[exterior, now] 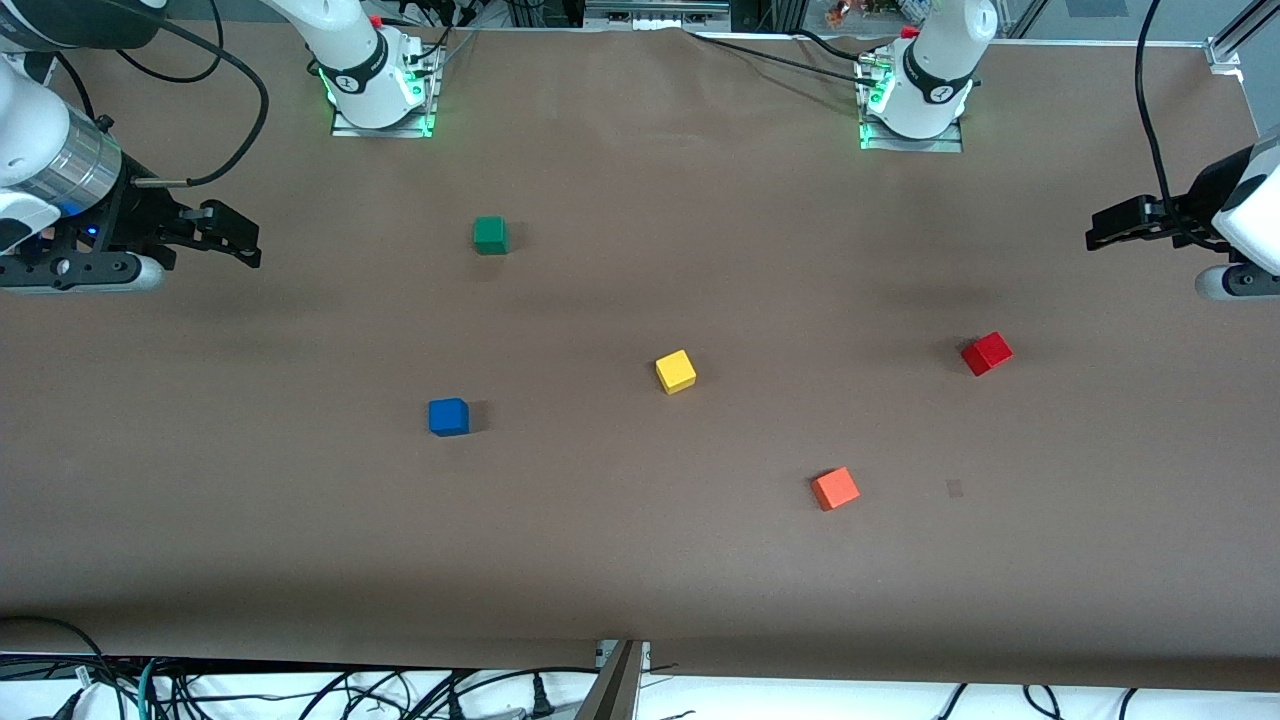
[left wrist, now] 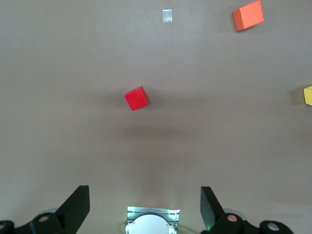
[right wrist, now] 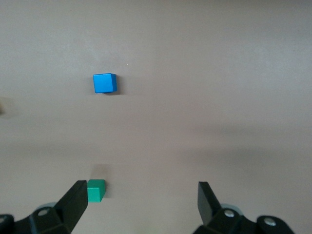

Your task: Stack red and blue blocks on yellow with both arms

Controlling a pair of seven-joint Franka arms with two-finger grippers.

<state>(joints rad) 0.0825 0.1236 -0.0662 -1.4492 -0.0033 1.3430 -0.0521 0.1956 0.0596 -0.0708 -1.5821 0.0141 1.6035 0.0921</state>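
The yellow cube [exterior: 676, 371] sits on the middle of the brown table, also at the edge of the left wrist view [left wrist: 308, 95]. The blue cube [exterior: 449, 417] [right wrist: 105, 83] lies toward the right arm's end, a little nearer the front camera than the yellow. The red cube [exterior: 987, 353] [left wrist: 136, 98] lies toward the left arm's end. My right gripper [exterior: 240, 240] [right wrist: 141, 202] hangs open and empty over the table at its own end. My left gripper [exterior: 1097, 236] [left wrist: 145, 204] hangs open and empty over its end, away from the red cube.
A green cube [exterior: 490, 235] [right wrist: 95, 190] rests near the right arm's base. An orange cube [exterior: 835, 489] [left wrist: 247, 15] lies nearer the front camera than the yellow and red ones. A small patch of tape [exterior: 954, 488] [left wrist: 167, 15] marks the table beside it.
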